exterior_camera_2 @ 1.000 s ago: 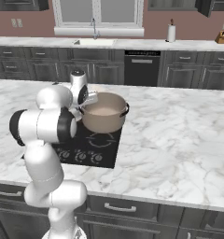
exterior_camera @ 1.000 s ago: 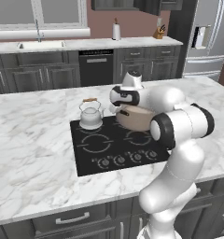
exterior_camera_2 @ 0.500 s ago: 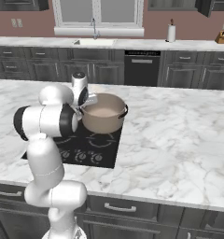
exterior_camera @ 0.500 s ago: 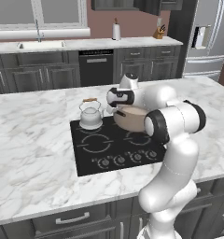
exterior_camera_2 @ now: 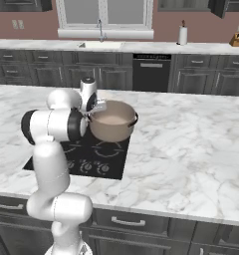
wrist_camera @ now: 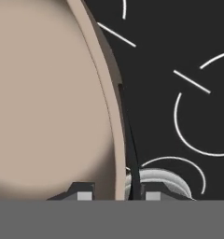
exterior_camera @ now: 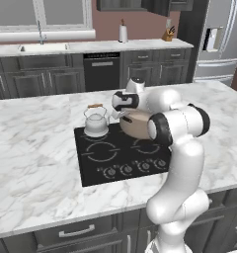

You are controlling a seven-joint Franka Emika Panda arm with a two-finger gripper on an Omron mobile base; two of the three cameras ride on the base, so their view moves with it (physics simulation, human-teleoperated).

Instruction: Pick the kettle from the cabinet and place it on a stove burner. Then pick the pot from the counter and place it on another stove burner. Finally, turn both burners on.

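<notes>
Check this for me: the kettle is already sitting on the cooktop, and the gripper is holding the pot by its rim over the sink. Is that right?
Not quite. The pot is not over the sink; the gripper, clamped on its rim, holds it over the black cooktop, as the right base view shows. The rest stands: the kettle sits on the cooktop's far left burner.

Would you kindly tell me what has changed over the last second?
The arm swung a little toward the kettle's side, carrying the pot with it above the cooktop. The gripper stays clamped on the pot's rim. The kettle has not moved from its burner, and the base stayed put.
</notes>
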